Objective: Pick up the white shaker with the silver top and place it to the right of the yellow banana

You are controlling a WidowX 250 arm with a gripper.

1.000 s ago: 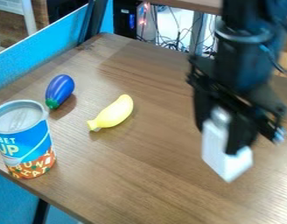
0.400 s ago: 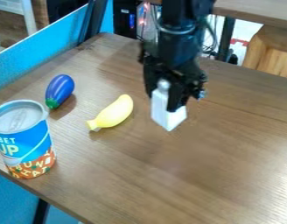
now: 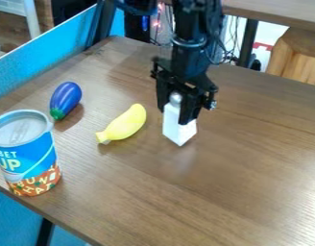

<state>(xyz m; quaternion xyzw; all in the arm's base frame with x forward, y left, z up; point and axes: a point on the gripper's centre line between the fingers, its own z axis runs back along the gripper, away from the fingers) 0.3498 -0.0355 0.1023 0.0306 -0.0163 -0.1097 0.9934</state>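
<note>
The black gripper [image 3: 175,113] hangs right of the table's centre, shut on a white bottle-like block [image 3: 178,129] with a narrow silvery top. The block is upright, its wide end down; whether it touches the table I cannot tell. Just left of it lies a yellow banana [image 3: 125,123]. Farther left is a blue toy eggplant [image 3: 65,99] with a green tip.
A blue and orange soup can [image 3: 29,154] stands at the table's left edge. The wooden table [image 3: 250,182] has a blue partition [image 3: 41,68] along its left side. Cables and a wooden stool [image 3: 298,56] are beyond the far edge.
From the right front, the gripper has moved left and back with the white block, then slightly lower. The banana, eggplant and can have stayed in place.
</note>
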